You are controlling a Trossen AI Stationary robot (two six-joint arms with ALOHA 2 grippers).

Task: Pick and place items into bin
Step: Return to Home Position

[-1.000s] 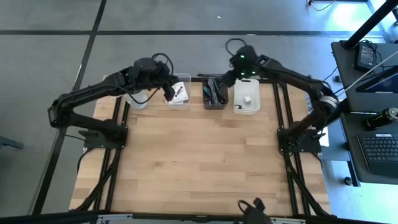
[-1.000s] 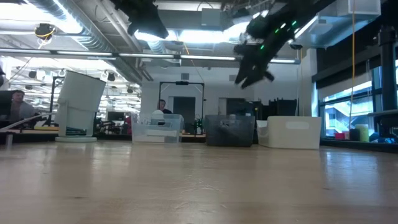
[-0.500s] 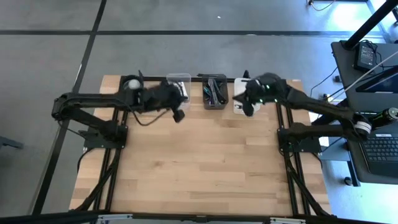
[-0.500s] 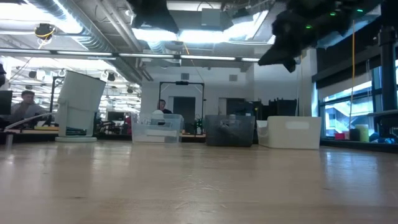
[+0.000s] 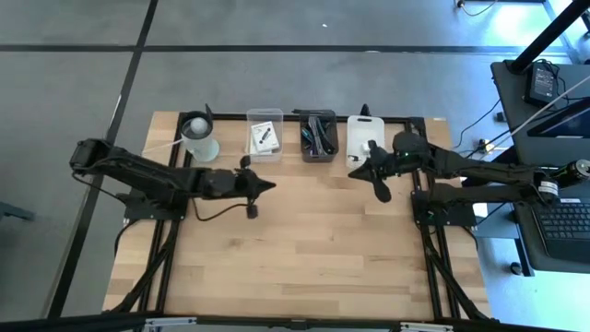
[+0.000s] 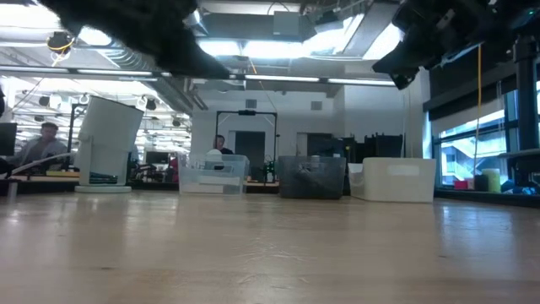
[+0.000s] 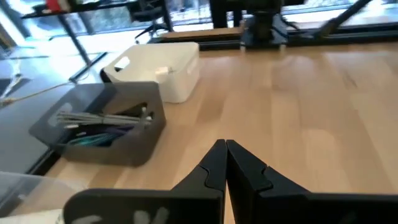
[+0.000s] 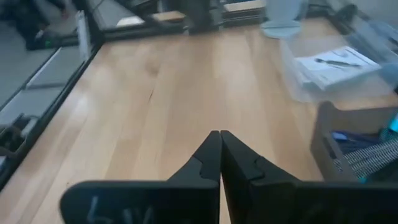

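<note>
Left wrist view: the left gripper (image 7: 225, 148) is clenched on nothing, its two dark fingertips pressed together above the bare light-wood table (image 7: 311, 106). The right wrist view shows the right gripper (image 8: 219, 137) the same way, tips meeting and empty. In the high view both grippers hang over the upper half of the table, one left of centre and one right of centre. Their tips point toward each other and are well apart.

In the low view a lamp and three containers stand in a row across the middle of the frame. From the left they are a white lamp, a clear plastic bin (image 6: 213, 176), a dark grey bin (image 6: 312, 177) and a white rectangular bin (image 6: 395, 180).

The clear plastic bin holds a white card with black print (image 8: 336, 59); the print is too small to read. The dark grey bin holds a bundle of grey strips (image 7: 102, 115) and a teal tool (image 7: 93, 139) among black pieces.

Beyond the table, one person (image 6: 38, 143) sits at the far left of the low view.
</note>
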